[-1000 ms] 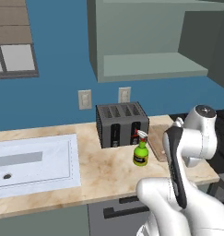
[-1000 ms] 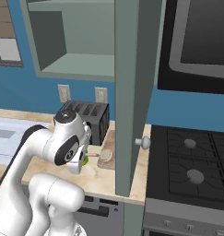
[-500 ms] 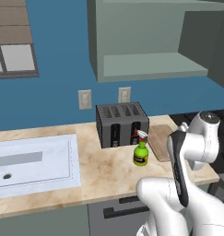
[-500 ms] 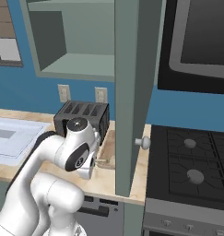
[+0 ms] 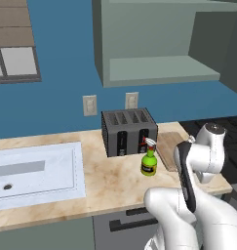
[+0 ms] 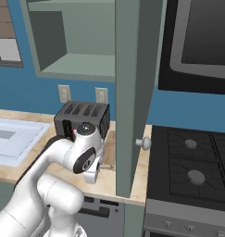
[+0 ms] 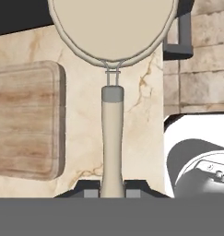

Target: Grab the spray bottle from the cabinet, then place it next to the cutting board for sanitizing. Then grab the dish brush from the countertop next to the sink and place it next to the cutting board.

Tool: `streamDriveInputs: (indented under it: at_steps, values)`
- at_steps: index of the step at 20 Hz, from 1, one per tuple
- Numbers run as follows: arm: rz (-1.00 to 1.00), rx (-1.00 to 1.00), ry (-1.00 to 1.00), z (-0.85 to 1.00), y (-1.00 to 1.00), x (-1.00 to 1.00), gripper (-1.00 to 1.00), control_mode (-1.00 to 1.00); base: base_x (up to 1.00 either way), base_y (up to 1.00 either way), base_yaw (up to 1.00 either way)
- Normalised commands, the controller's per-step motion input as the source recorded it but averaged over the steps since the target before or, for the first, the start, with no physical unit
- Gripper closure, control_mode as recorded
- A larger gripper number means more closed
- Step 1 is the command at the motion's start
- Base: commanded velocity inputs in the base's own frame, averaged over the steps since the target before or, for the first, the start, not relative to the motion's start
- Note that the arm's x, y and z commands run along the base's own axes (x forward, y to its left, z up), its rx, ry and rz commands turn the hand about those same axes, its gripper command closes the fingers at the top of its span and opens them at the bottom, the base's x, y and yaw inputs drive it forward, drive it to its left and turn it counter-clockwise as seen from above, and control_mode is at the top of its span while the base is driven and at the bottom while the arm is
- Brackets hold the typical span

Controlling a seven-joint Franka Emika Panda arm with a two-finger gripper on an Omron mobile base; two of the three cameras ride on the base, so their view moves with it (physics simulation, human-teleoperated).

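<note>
In the hand view my gripper (image 7: 112,189) is shut on the long handle of the pale beige dish brush (image 7: 112,133). Its round head reaches away from me over the marbled countertop (image 7: 141,83). The wooden cutting board (image 7: 26,120) lies just to the left of the handle. The green spray bottle (image 5: 148,162) stands upright on the countertop (image 5: 110,180), in front of the toaster and just left of the cutting board (image 5: 169,144). The open cabinet (image 5: 159,44) hangs above, its shelf bare. At the far left lies the sink (image 5: 37,171).
A dark toaster (image 5: 128,131) stands against the blue wall behind the bottle. The open cabinet door (image 6: 132,92) juts out over the counter's right end, just right of my hand. A black stove (image 6: 192,171) sits to the right, a microwave (image 6: 202,37) above it.
My hand has swung to the right and slightly down with the brush in it, closer to the cabinet door. The spray bottle has stayed in place.
</note>
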Motion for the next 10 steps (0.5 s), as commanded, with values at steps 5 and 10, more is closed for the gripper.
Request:
streamDriveInputs:
  at_steps: [5, 10]
  values:
    - [0.0, 0.0, 0.06, -0.36, -0.11, 0.21, 1.0, -1.0, 0.0, 0.0, 0.0]
    - [0.0, 0.0, 0.05, -0.36, -0.23, 0.17, 1.0, -1.0, 0.0, 0.0, 0.0]
